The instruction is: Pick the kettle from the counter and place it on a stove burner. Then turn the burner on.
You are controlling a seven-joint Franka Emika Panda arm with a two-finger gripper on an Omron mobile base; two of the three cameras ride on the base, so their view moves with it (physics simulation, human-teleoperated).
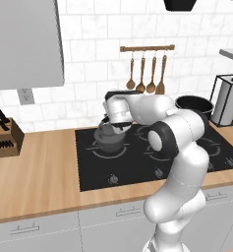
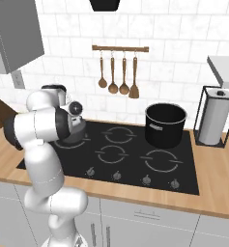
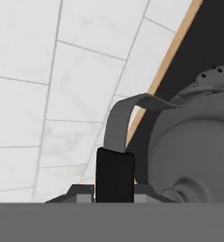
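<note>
The squat dark grey kettle [image 1: 108,139] stands upright over the left rear stove burner [image 1: 95,150] of the black cooktop; whether it rests on the glass or hangs just above it, I cannot tell. My gripper [image 1: 116,126] comes down from above and is shut on its arched handle. In the hand view the black handle sleeve [image 3: 114,175] rises between the fingers, and the kettle's round body [image 3: 193,146] and spout lie to the right. From the right base view my arm hides most of the kettle [image 2: 80,130]. The wood counter [image 1: 34,167] stretches left of the cooktop.
A taller black pot [image 2: 165,124] occupies the right rear of the cooktop. Burner knobs [image 2: 117,175] line its front edge. A knife block [image 1: 5,139] sits at the far left, a paper towel holder [image 2: 215,119] at the right, and wooden utensils [image 1: 146,74] hang on the wall.
</note>
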